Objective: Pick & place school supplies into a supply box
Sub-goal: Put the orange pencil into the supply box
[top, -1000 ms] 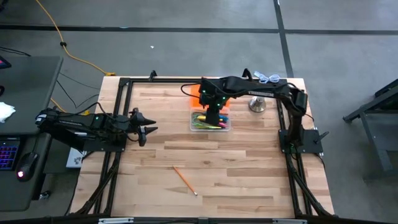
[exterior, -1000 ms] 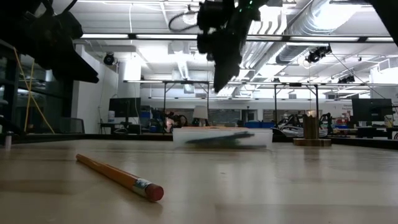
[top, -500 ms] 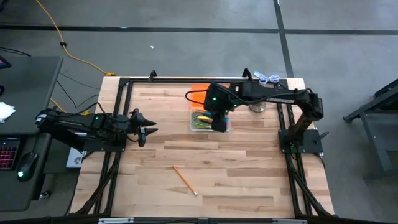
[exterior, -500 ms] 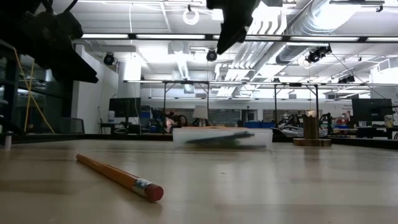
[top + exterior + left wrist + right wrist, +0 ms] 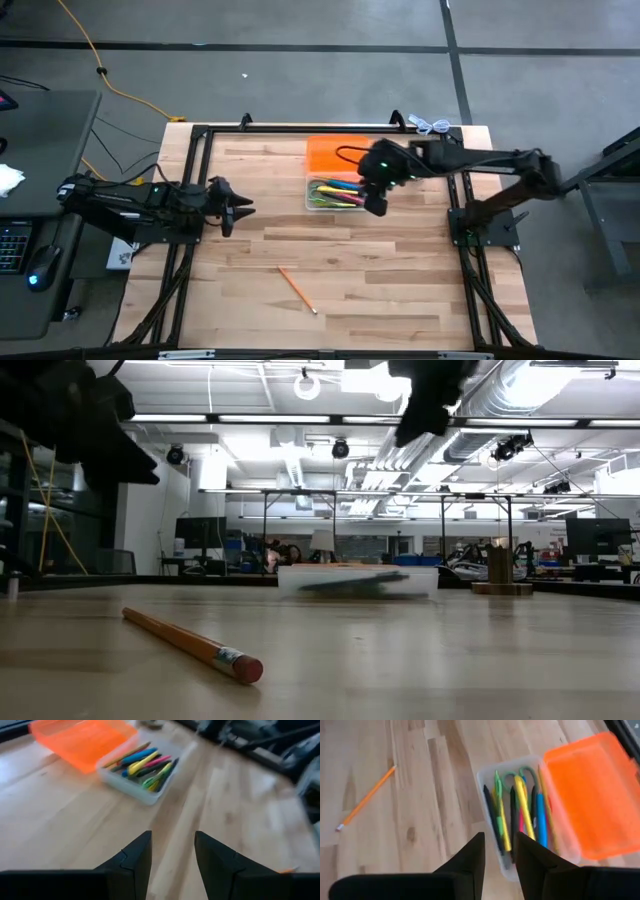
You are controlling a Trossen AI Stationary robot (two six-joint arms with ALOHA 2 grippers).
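Supply box point(image 5: 337, 194): sitting toward the far middle of the table point(image 5: 400, 280), clear tub taking in pens and green-handled scissors point(image 5: 512, 774) laid lengthwise to fit flat. Orange lid point(image 5: 337, 155): lying just beyond the tub, touching its far edge, leaving the opening free for loading. Pencil point(image 5: 297, 290): lying alone on bare wood well apart toward the near side, seemingly the last item awaiting pickup. Right gripper point(image 5: 375, 205): hanging raised beside the tub's right end, fingers point(image 5: 470, 857) narrowly parted, gripping nothing. Left gripper point(image 5: 243, 210): waiting at the left edge, fingers apart, carrying nothing.
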